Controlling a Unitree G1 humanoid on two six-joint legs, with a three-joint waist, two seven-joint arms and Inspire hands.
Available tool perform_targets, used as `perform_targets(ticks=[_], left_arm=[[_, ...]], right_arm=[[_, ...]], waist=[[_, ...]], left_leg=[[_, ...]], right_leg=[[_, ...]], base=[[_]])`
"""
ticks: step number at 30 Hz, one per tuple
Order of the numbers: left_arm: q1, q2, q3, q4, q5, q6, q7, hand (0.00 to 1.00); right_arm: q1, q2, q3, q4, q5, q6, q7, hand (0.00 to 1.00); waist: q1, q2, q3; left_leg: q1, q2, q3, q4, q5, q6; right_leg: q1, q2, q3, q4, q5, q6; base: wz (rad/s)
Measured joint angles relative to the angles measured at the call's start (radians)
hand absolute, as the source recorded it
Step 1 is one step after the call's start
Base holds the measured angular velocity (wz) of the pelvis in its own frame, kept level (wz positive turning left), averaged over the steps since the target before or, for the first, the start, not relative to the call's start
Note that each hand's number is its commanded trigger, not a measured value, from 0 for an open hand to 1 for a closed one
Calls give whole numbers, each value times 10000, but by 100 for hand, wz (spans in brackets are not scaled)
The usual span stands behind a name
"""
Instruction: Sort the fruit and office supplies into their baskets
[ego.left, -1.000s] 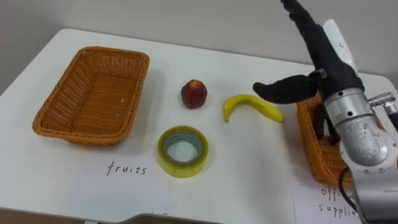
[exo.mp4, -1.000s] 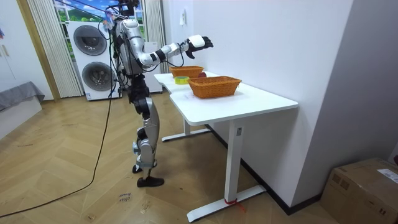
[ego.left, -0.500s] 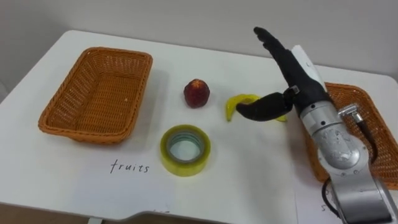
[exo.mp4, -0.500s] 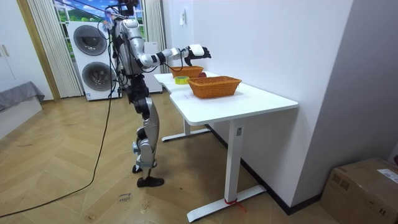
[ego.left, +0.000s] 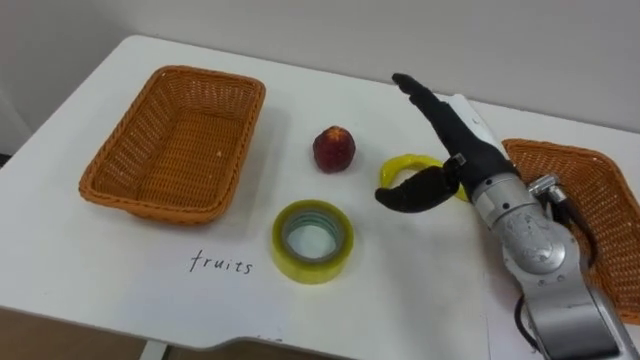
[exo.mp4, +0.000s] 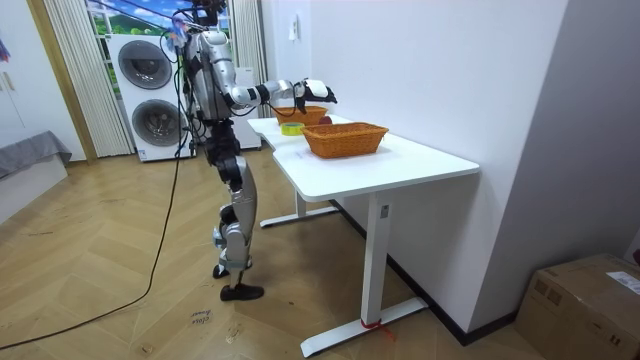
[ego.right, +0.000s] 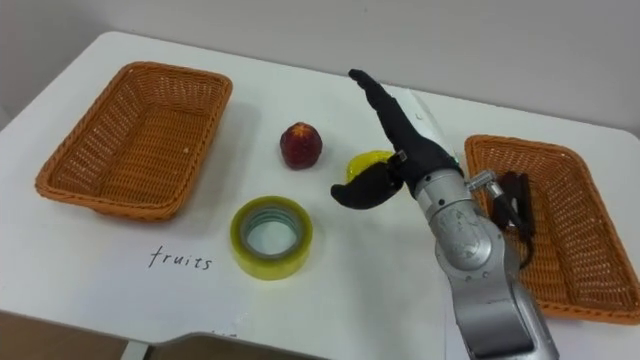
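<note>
Wicker, tightly woven and orange-brown, makes up both baskets, and the left basket (ego.left: 172, 140) is bare inside, so you have hardly begun on the fruit. The red fruit (ego.left: 334, 149), round and smooth-skinned, sits on the white counter (ego.left: 300, 85) between that basket and the banana (ego.left: 403, 165). The curved yellow banana lies partly under your right hand (ego.left: 455, 140), whose fingers (ego.left: 420, 100) are straight and together, with the thumb swung low, holding nothing. Nearer you, the tape roll (ego.left: 312, 241) lies flat, a glossy yellow ring with a hollow core. In the right basket (ego.left: 600, 200) a small dark shape (ego.right: 515, 205) shows by the wrist; I cannot tell what it is. Both fruits and the tape look left to sort.
</note>
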Motion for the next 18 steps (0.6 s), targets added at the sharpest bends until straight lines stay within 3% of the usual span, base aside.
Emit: perform_targets(ticks=[6,18], left_arm=[[-29,-96,-1,0,0,0,-77,0],[-7,-82,-126,9,3,-1,106,0]], right_arm=[[0,57,0,270,1,0,7,0],[5,91,286,484,153,23,-50,0]], waist=[[7,237,-13],[164,182,-63]], left_leg=[[29,1,44,-1,6,1],[63,20,352,-1,12,0]], right_leg=[[6,-11,33,0,-6,16],[-128,15,288,81,-4,20]], base=[[-1],[-7]])
